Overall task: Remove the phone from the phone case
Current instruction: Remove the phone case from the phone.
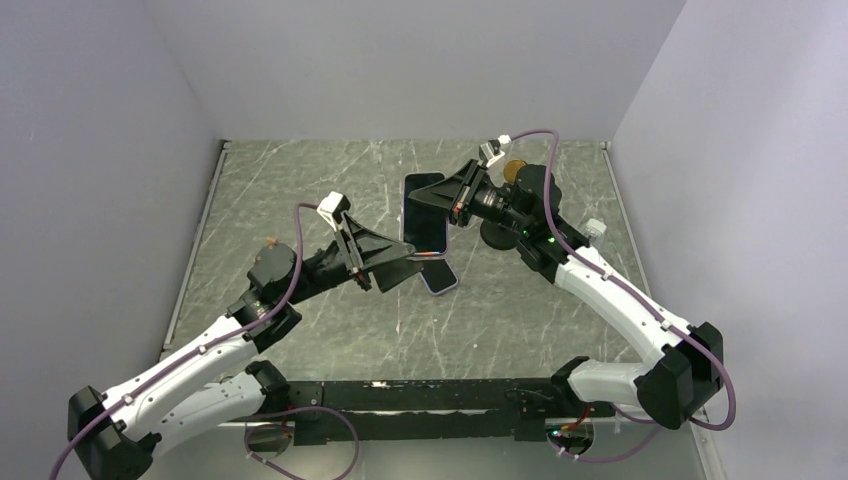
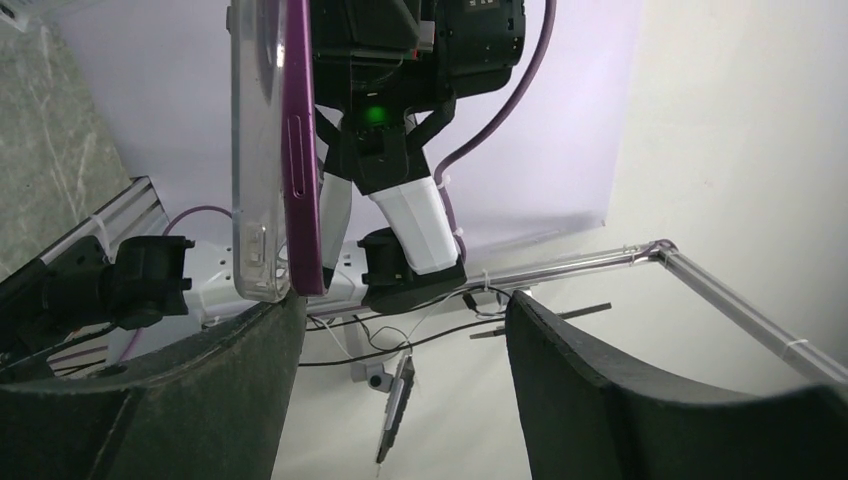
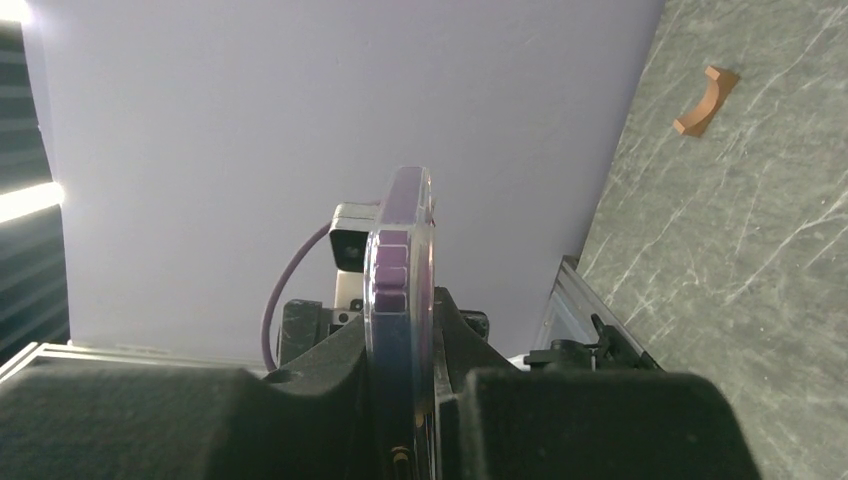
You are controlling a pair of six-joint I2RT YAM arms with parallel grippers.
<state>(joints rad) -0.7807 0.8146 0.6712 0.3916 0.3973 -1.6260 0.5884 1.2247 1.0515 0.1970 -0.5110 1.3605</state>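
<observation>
My right gripper (image 1: 457,208) is shut on the phone (image 1: 424,212) and holds it above the table, black screen up. In the right wrist view the phone (image 3: 392,290) stands edge-on between my fingers (image 3: 330,370), with the clear phone case (image 3: 426,240) on its right side. In the left wrist view the phone (image 2: 302,150) looks purple and edge-on. The phone case (image 2: 255,150) gapes away from it at the lower end. My left gripper (image 2: 402,305) is open wide, and its left finger (image 2: 240,380) touches the case's lower corner. In the top view the left gripper (image 1: 412,258) sits at the phone's near end.
A second, darker phone (image 1: 438,277) lies on the table just under my left fingertips. A small brown curved piece (image 3: 706,98) lies on the marbled tabletop (image 1: 300,190) near the left arm. White walls enclose the back and sides.
</observation>
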